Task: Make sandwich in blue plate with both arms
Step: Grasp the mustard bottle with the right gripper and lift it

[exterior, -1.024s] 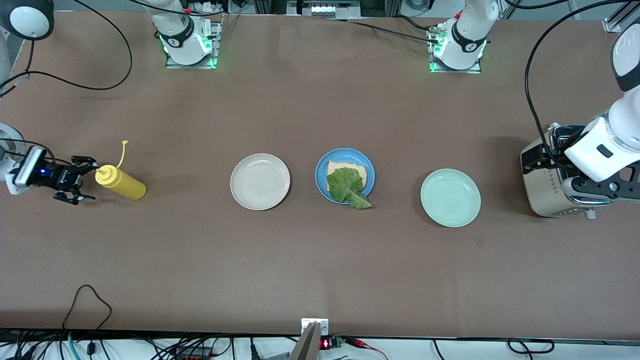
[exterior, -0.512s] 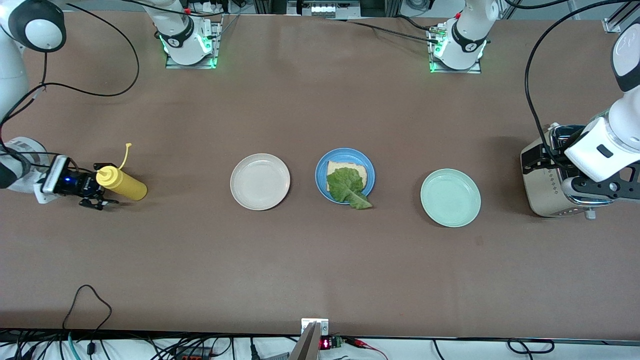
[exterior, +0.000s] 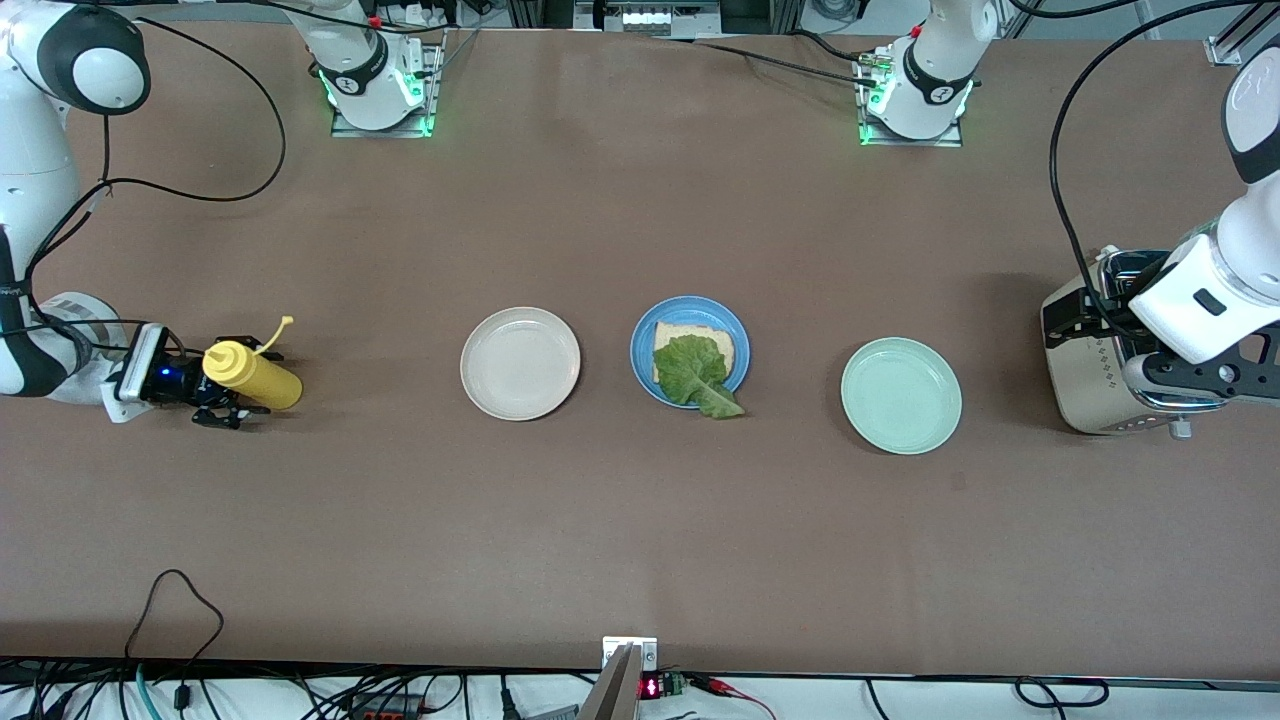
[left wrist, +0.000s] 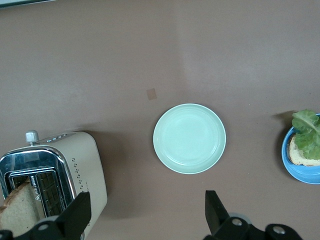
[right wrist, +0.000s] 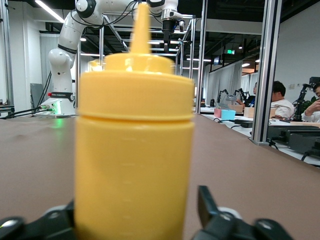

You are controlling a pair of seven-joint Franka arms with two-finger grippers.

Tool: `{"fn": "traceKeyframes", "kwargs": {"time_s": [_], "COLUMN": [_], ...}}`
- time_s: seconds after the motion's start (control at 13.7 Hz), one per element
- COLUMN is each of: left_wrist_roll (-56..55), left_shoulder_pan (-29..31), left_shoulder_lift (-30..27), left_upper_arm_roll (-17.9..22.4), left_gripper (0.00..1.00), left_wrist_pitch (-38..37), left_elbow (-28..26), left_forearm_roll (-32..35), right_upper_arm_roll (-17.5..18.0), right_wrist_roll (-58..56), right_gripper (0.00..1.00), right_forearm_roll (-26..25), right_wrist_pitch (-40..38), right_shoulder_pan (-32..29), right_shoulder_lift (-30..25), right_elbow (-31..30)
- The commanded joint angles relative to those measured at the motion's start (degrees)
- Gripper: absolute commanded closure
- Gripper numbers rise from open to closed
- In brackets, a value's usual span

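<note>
Right gripper is low at the right arm's end of the tabletop, jaws apart on either side of the yellow squeeze bottle; can't tell if they touch it. Bottle stands upright between them in the right wrist view.

Left gripper hangs open over the toaster at the left arm's end; a bread slice sits in its slot.

Blue plate holds one bread slice with lettuce on top, between the pinkish plate and mint plate.
</note>
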Motion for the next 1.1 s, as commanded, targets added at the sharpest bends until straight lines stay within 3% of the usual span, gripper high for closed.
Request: {"fn": "traceKeyframes", "kwargs": {"time_s": [0.0, 0.07, 0.15, 0.66, 1.02], "left_wrist_roll": [-0.19, -0.19, -0.19, -0.19, -0.19], "left_shoulder_pan": [0.28, 0.28, 0.37, 0.37, 0.37], "left_shoulder_lift": [-0.43, -0.43, -0.43, -0.43, -0.43], "left_upper_arm_roll": [-0.27, -0.18, -0.18, -0.18, -0.27], "left_gripper": [0.00, 0.00, 0.00, 0.00, 0.00], "left_wrist_pitch": [-1.36, -1.36, -1.36, -1.36, -1.44], "left_elbow": [0.43, 0.43, 0.43, 0.43, 0.43], "left_forearm_roll": [-0.70, -0.78, -0.78, -0.70, -0.78], "right_upper_arm_roll": [-0.10, -0.19, -0.19, -0.27, -0.36], "right_wrist_roll": [2.21, 3.79, 7.20, 34.70, 55.18], "right_gripper": [0.69, 0.79, 0.83, 0.84, 0.85], "right_forearm_roll": [0.22, -0.39, -1.70, -11.89, -24.18], "right_wrist_pitch": [-0.33, -0.25, -0.07, 10.90, 17.57], "right_shoulder_pan": [0.82, 1.69, 3.26, 16.44, 28.65], "right_shoulder_lift": [-1.40, -2.36, -5.16, -23.71, -27.77], "right_elbow": [-0.03, -0.03, -0.03, 0.15, 2.42]}}
